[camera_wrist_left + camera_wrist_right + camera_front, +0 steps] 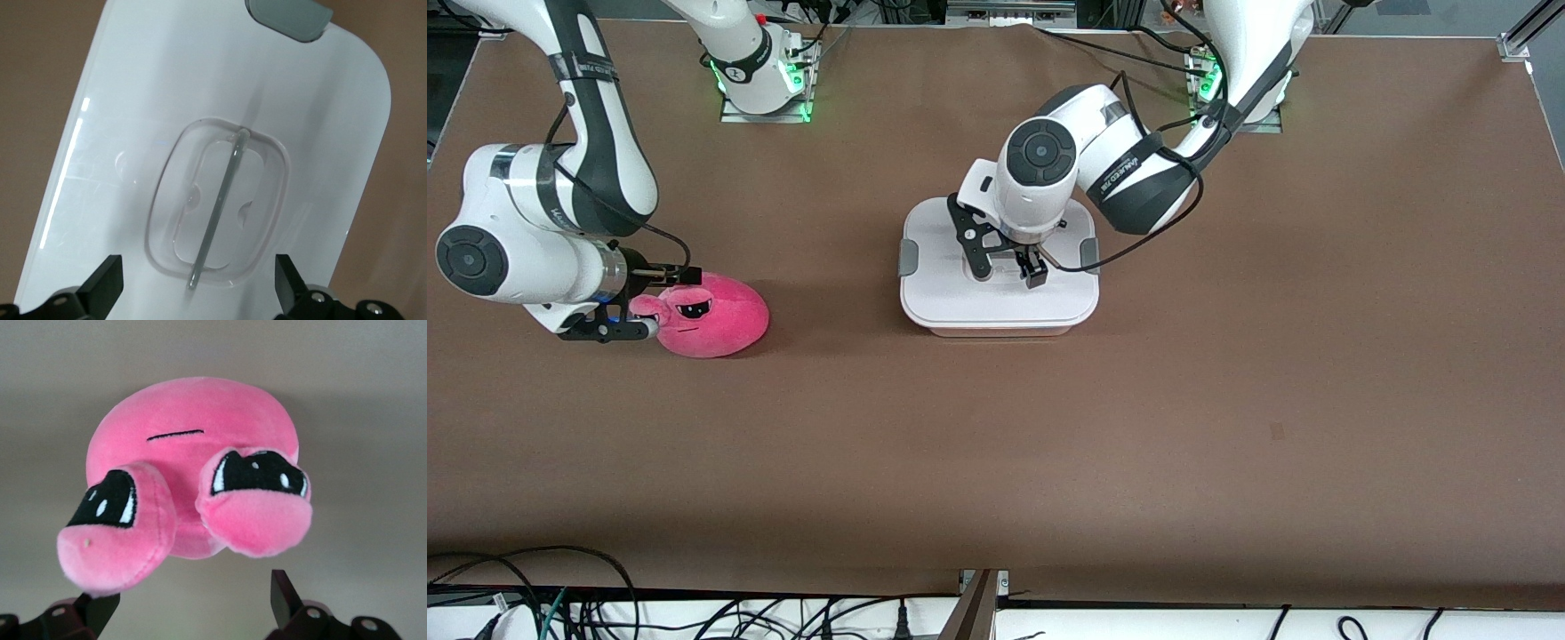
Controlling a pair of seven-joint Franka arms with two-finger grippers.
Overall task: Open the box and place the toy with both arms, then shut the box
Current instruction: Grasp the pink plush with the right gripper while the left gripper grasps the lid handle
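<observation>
The box stands mid-table with its white lid on and a grey clip at each end. My left gripper hangs open just above the lid. Its fingers stand either side of the clear recessed handle, holding nothing. The hot-pink toy lies on the table toward the right arm's end. My right gripper is up above it, open. Its fingers are spread but still short of the toy's protruding eye lobes, with no grip on them.
Brown table surface stretches around both things. Cables and a rail run along the table edge nearest the front camera. The arm bases stand at the edge farthest from that camera.
</observation>
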